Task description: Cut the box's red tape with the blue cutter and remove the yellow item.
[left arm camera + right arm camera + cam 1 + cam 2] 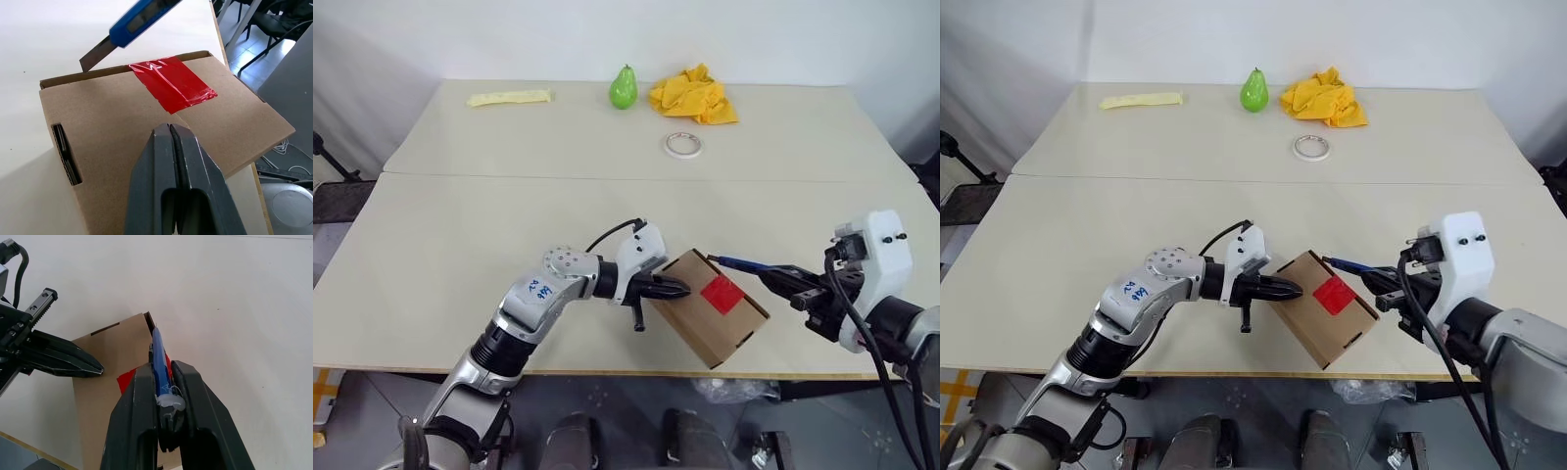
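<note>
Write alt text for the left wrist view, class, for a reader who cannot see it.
The left gripper, jaws shut, presses on the top of the box, just short of the red tape sealing the flap seam. The blue cutter reaches in from above, its metal blade at the box's far edge beside the tape. The box sits on a pale table.

The box (pixel 710 305) is closed, so its inside is hidden. In the right wrist view the right tool (pixel 164 382) and the cutter (pixel 159 360) cover most of the tape (pixel 126 381). In the left wrist view the cutter's handle runs off the top edge, and the left tool (pixel 169 132) hides part of the box's top.
</note>
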`<state>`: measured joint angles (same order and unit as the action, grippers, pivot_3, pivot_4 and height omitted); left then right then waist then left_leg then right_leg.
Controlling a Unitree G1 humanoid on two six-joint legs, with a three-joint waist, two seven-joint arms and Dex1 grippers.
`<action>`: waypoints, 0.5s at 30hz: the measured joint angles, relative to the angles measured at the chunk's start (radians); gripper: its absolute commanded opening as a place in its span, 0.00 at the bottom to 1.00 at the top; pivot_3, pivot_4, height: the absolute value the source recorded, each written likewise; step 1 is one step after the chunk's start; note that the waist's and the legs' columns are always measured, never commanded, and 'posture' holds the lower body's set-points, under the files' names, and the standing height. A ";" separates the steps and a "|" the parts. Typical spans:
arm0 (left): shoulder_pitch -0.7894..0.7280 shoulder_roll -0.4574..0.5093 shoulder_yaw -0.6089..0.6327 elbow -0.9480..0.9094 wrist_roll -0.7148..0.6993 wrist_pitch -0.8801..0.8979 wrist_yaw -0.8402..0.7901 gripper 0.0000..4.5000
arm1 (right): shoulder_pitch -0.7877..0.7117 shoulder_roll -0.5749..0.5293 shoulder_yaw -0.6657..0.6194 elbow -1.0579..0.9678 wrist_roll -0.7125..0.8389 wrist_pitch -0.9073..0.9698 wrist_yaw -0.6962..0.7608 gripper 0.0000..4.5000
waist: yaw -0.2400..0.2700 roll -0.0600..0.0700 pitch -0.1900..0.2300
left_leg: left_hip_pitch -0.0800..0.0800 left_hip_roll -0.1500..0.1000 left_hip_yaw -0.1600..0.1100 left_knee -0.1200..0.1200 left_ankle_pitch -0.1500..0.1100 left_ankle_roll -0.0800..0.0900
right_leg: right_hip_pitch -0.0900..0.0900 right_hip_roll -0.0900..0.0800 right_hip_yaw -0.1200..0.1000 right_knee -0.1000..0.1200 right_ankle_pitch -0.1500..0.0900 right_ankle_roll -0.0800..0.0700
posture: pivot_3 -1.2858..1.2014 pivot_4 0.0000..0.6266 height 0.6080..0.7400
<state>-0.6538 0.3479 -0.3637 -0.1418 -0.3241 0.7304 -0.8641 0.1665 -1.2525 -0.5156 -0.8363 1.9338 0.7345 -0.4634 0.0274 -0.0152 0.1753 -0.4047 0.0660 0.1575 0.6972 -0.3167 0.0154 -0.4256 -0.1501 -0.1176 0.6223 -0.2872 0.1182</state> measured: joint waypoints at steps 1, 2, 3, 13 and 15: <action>0.000 0.000 0.000 0.000 0.000 0.000 0.000 0.01 | 0.002 0.001 0.000 0.000 -0.001 0.000 0.001 0.04 | 0.000 0.000 0.000 | 0.000 0.000 0.000 0.000 0.000 0.000 | 0.000 0.000 0.000 0.000 0.000 0.000 | 0.52 0.24 1.00; 0.000 0.000 0.000 0.000 0.000 0.000 0.000 0.01 | 0.002 0.001 0.000 0.000 -0.002 0.000 0.002 0.04 | 0.000 0.000 0.000 | 0.000 0.000 0.000 0.000 0.000 0.000 | 0.000 0.000 0.000 0.000 0.000 0.000 | 0.52 0.24 1.00; 0.000 0.000 0.000 0.000 0.000 0.000 0.000 0.01 | 0.003 0.002 0.000 -0.001 -0.002 -0.001 0.002 0.04 | 0.000 0.000 0.000 | 0.000 0.000 0.000 0.000 0.000 0.000 | 0.000 0.000 0.000 0.000 0.000 0.000 | 0.52 0.24 1.00; 0.000 -0.001 0.000 0.000 0.000 0.000 -0.002 0.01 | 0.012 0.007 -0.001 -0.020 -0.003 -0.016 0.009 0.04 | 0.000 0.000 0.000 | 0.000 0.000 0.000 0.000 0.000 0.000 | 0.000 0.000 0.000 0.000 0.000 0.000 | 0.52 0.24 1.00; 0.000 -0.001 0.000 0.001 0.000 0.000 -0.003 0.01 | 0.013 0.007 -0.002 -0.020 -0.003 -0.016 0.011 0.04 | 0.000 0.000 0.000 | 0.000 0.000 0.000 0.000 0.000 0.000 | 0.000 0.000 0.000 0.000 0.000 0.000 | 0.52 0.24 1.00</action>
<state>-0.6538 0.3466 -0.3637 -0.1411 -0.3238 0.7304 -0.8669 0.1797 -1.2455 -0.5179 -0.8562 1.9303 0.7182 -0.4528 0.0270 -0.0152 0.1753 -0.4047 0.0660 0.1575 0.6972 -0.3167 0.0154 -0.4256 -0.1501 -0.1176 0.6222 -0.2872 0.1182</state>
